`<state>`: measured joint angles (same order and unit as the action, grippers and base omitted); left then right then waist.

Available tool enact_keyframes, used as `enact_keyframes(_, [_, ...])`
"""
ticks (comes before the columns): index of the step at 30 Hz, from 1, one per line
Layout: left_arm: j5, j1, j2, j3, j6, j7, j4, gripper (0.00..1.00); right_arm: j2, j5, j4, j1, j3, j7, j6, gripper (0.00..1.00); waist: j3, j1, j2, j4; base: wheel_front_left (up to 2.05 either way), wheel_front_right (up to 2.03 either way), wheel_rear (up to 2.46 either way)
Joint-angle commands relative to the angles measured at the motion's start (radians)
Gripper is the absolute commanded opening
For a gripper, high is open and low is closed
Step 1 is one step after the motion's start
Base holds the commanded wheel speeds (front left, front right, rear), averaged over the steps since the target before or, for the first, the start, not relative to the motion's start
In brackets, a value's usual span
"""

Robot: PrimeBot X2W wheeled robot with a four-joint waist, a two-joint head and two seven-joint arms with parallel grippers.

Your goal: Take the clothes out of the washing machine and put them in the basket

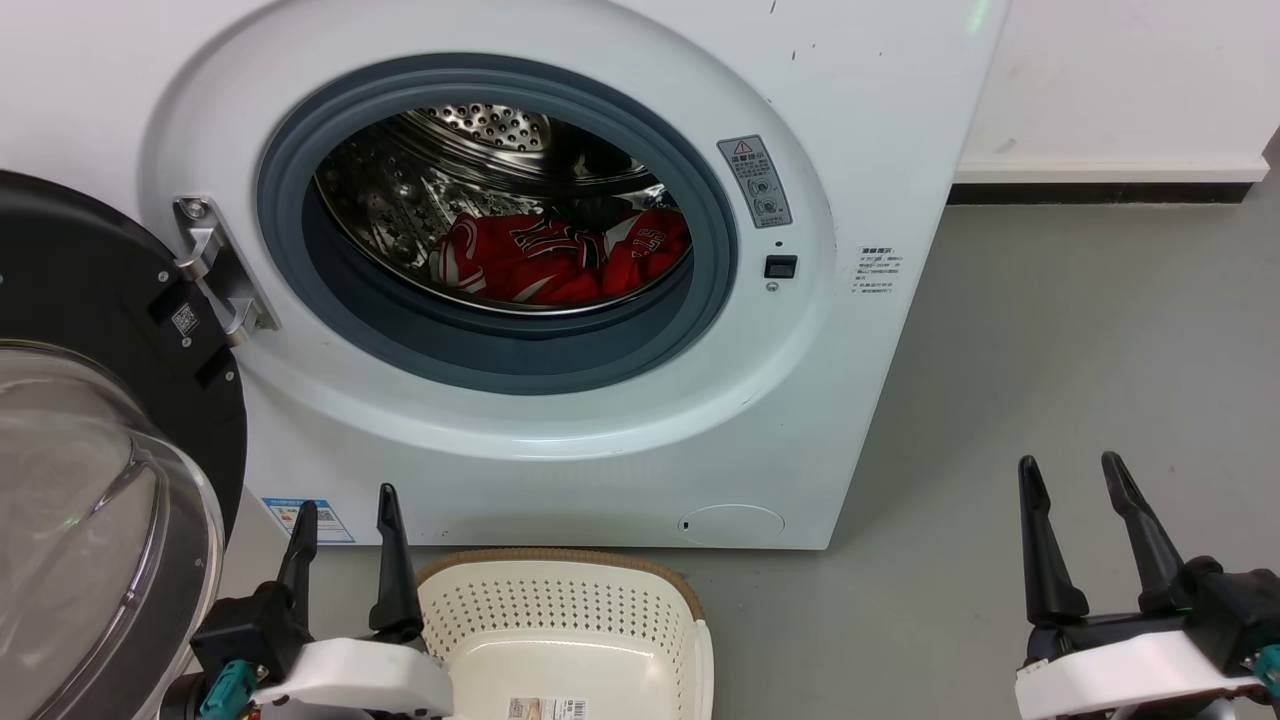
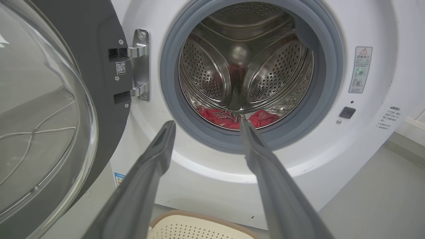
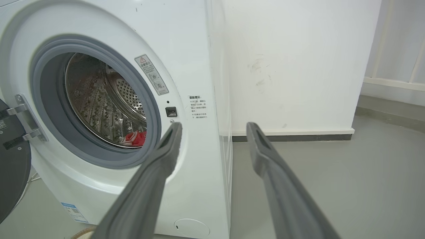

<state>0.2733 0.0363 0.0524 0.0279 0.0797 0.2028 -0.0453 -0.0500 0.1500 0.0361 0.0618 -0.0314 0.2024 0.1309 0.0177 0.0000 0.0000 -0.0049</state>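
Two dark fingers of left gripper [image 1: 346,505] stand parted at lower left of head view, holding nothing, just beside left rim of basket [image 1: 560,605]. Right gripper [image 1: 1070,465] at lower right over grey floor [image 1: 1050,350], fingers spread wide, holding nothing, well apart from washing machine [image 1: 860,120]. Door [image 1: 90,480] swung open to the left on its hinge. Clothes [image 1: 560,260], a crumpled red heap, lie at bottom of steel drum [image 1: 480,130], behind grey gasket [image 1: 300,250]. Basket sits on floor close against machine front, below porthole, a label on its bottom
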Motion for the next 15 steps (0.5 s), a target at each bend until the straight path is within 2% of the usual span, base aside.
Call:
enact_keyframes(1, [-0.026,0.005,0.002,0.003,0.004,0.008,0.008,1.0,-0.001,-0.024,0.014,0.009,0.001,0.01,0.0,1.0,0.0,0.0,0.0,0.0,0.0,0.0,0.0])
enact_keyframes(15, [-0.126,0.02,-0.001,0.003,0.004,0.037,-0.006,1.0,-0.001,-0.147,0.029,0.026,0.011,0.038,0.0,1.0,0.0,0.0,0.0,0.0,0.0,0.0,0.0])
